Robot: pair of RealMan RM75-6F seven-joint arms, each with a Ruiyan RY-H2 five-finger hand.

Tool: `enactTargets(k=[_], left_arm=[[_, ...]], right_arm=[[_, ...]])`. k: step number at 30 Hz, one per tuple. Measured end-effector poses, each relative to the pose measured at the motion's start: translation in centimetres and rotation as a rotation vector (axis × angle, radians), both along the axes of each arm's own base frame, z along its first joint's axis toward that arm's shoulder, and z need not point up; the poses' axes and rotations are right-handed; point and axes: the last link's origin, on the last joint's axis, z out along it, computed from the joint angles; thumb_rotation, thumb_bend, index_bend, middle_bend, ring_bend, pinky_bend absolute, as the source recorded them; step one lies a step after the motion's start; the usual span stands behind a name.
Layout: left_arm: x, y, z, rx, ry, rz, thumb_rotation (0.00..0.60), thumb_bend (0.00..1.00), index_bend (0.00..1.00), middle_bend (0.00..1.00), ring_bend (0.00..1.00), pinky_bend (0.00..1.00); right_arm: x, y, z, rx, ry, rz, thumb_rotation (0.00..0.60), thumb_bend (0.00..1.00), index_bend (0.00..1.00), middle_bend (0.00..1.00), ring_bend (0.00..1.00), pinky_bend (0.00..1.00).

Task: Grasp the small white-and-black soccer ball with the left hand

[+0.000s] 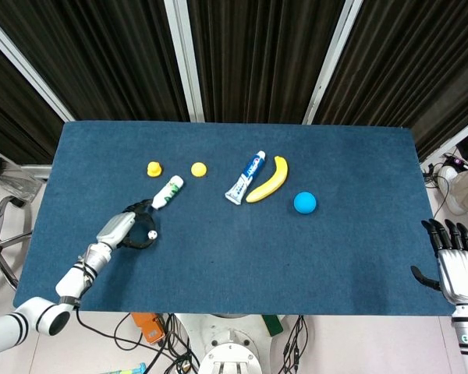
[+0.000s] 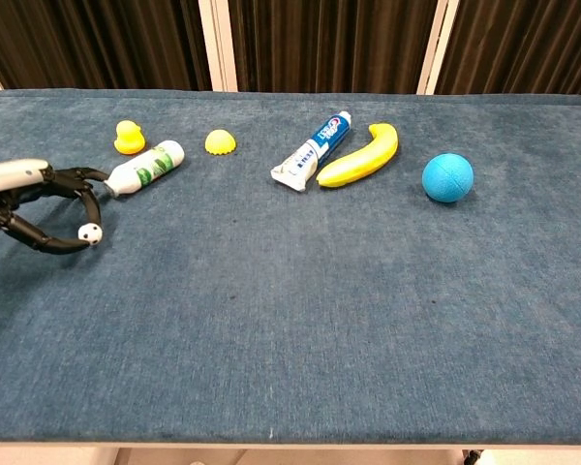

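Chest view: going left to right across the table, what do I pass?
Left robot hand → soccer ball → yellow duck → yellow half-ball → blue toothpaste tube → banana → blue ball.

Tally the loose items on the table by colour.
Yellow: 3 – duck, half ball, banana
White tubes: 2 – green-label, blue-label
Blue: 1 – ball
White-and-black: 1 – soccer ball
Total: 7

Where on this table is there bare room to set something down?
The whole near half of the table, in front of the blue ball and banana, is bare. So is the far right corner. It is crowded around the left hand, soccer ball and green-and-white tube.
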Motion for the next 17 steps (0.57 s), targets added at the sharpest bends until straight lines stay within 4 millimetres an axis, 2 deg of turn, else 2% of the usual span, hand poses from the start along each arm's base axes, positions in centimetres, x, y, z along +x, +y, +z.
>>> enactTargets(k=[5,12,17], left_arm=[[2.3,-1.0,2.3,-0.024,0.007,-0.062,0.600,0.37,0.54,0.04,0.00,0.06],[7.1,-2.6,6.9,-0.062,-0.015,-0.149,0.600,0.37,0.54,0.04,0.00,0.06],[9.6,-2.9,9.4,-0.082,-0.050,-0.182,0.600,0.36,0.54,0.04,0.00,0.06]], right_arm=[[0.1,0.1,-0.1,0.003,-0.002,0.002,0.600,0.35,0.15,0.16,0.07,0.00],[0.0,0.1,0.0,0.002,-0.009,-0.004,0.600,0.35,0.15,0.16,0.07,0.00],[0.0,0.1,0.0,0.006,-0.006,-0.004,0.600,0.35,0.15,0.16,0.07,0.00]])
